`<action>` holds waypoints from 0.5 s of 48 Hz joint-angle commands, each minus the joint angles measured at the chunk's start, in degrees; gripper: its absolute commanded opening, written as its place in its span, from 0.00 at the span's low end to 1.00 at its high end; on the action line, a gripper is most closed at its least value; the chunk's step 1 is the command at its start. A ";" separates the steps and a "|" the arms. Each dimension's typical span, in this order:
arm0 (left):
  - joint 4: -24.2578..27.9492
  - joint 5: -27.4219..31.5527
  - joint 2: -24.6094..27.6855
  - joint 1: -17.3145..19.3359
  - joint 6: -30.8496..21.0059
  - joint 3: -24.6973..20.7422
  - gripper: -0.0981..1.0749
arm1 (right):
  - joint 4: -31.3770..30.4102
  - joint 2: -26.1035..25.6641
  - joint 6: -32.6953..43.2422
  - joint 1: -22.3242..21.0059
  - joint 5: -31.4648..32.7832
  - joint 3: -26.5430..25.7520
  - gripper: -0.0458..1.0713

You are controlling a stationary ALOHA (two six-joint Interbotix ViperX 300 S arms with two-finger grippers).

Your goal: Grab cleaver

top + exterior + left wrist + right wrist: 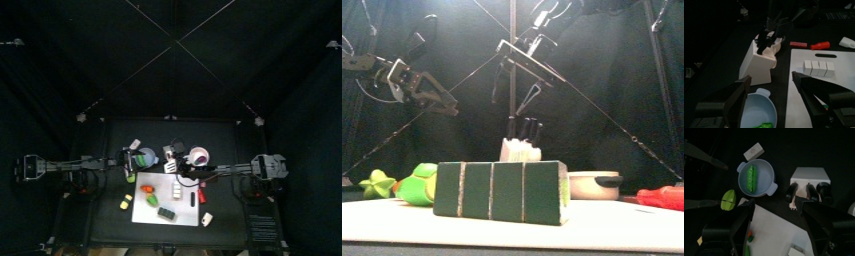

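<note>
A white knife block (811, 175) holds three black handles (807, 191). The blades are hidden inside it, so I cannot tell which one is the cleaver. The block also shows in the left wrist view (759, 60), the front view (520, 150) and the top view (173, 156). My right gripper (777, 223) is open and empty, a little short of the handles and above the block. My left gripper (774, 95) is open and empty, hovering near the blue bowl (756, 107), beside the block.
The blue bowl (754, 175) holds a green pea pod (751, 172). A star fruit (729, 199) lies near it. A white cutting board (827, 82) carries white striped blocks (819, 68). A red thing (811, 45) lies beyond it. A white bowl (198, 155) stands next to the block.
</note>
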 commanded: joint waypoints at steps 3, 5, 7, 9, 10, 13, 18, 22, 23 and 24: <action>0.00 -0.26 -0.09 0.18 0.09 -0.70 0.93 | 1.41 -0.88 -4.92 -0.18 3.96 -5.10 0.89; 0.00 -0.26 -0.09 0.18 0.09 -0.70 0.93 | 2.55 -0.79 -6.86 -0.18 5.01 -5.98 0.89; 0.00 -0.26 -0.09 0.18 0.09 -0.70 0.93 | 4.04 -0.35 -8.88 -0.26 6.06 -6.86 0.89; 0.00 -0.26 -0.09 0.18 0.09 -0.70 0.93 | 5.71 0.18 -10.72 -0.35 6.86 -7.65 0.89; 0.00 -0.26 -0.09 0.18 0.09 -0.70 0.93 | 6.86 0.62 -11.87 -0.44 7.47 -8.26 0.89; 0.00 -0.26 -0.09 0.18 0.09 -0.70 0.93 | 8.44 1.67 -14.15 -0.62 8.26 -9.49 0.89; 0.00 -0.26 -0.09 0.18 0.09 -0.62 0.93 | 9.76 3.78 -16.61 -0.70 9.67 -11.78 0.89; 0.00 -0.26 -0.09 0.18 0.09 -0.53 0.93 | 10.11 5.36 -18.28 -0.62 11.16 -13.54 0.89; 0.00 -0.26 -0.09 0.18 0.09 -0.53 0.93 | 10.20 5.62 -18.63 -0.62 11.51 -13.80 0.89; 0.00 -0.26 -0.09 0.26 0.09 -0.53 0.93 | 10.20 5.89 -18.81 -0.62 12.04 -13.97 0.89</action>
